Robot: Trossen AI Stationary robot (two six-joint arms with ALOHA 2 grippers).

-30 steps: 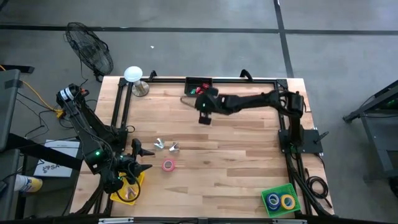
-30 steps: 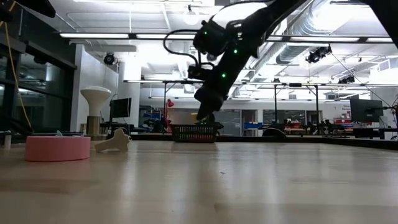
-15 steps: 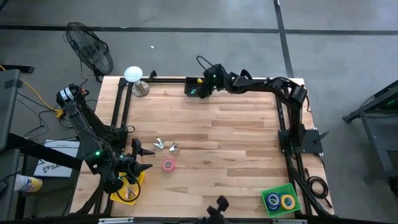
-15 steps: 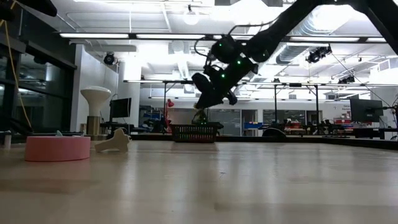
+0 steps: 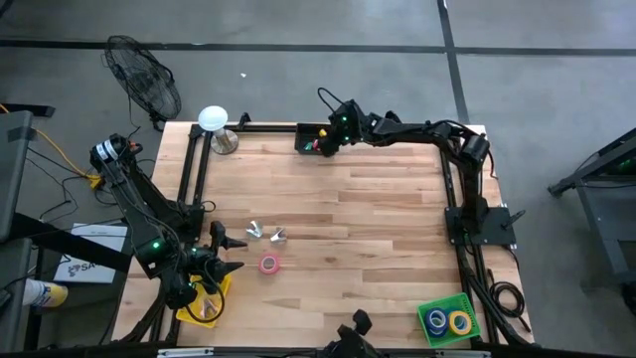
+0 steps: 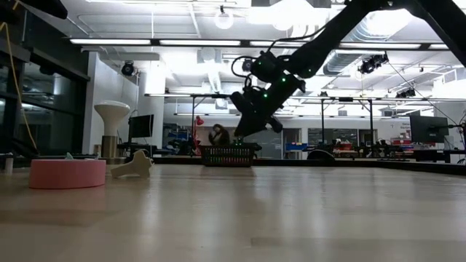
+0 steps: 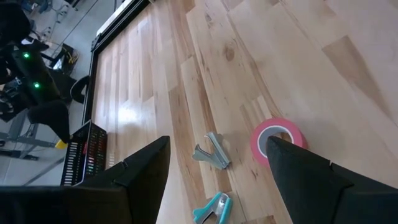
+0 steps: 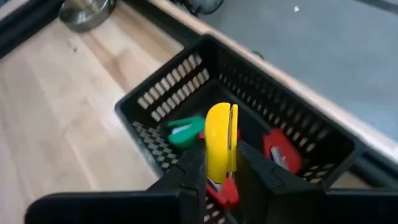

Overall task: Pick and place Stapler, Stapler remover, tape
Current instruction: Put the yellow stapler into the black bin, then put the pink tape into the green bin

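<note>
My right gripper [image 5: 324, 142] hangs over the black basket [image 5: 316, 137] at the table's far edge, shut on a yellow stapler [image 8: 217, 140]. A green stapler [image 8: 183, 132] and a red one [image 8: 280, 149] lie in the basket. My left gripper [image 5: 231, 252] waits open near the front left. Past its fingers a pink tape roll [image 7: 277, 137] lies flat on the table, with a silver staple remover [image 7: 211, 152] and a light blue one [image 7: 211, 208] beside it. Blue and yellow tape rolls sit in the green basket [image 5: 447, 320]. My right gripper pinches the yellow stapler's two flat sides [image 8: 216, 163] between its fingers [image 8: 189, 171], and one rounded end sticks out past the fingertips. The fingers slant down toward the far edge. The stapler is lifted clear, above the inside of the black basket [image 8: 168, 87].
A white lamp-like stand [image 5: 213, 119] with a round metal base stands at the far left corner. A yellow tray [image 5: 204, 298] lies under my left arm. A black frame runs along the table's left, far and right edges.
My right gripper has swung from over the table's far middle toward the far edge and now hangs above the black basket. Its wrist has rolled on the way. The yellow stapler has stayed in its hold.
</note>
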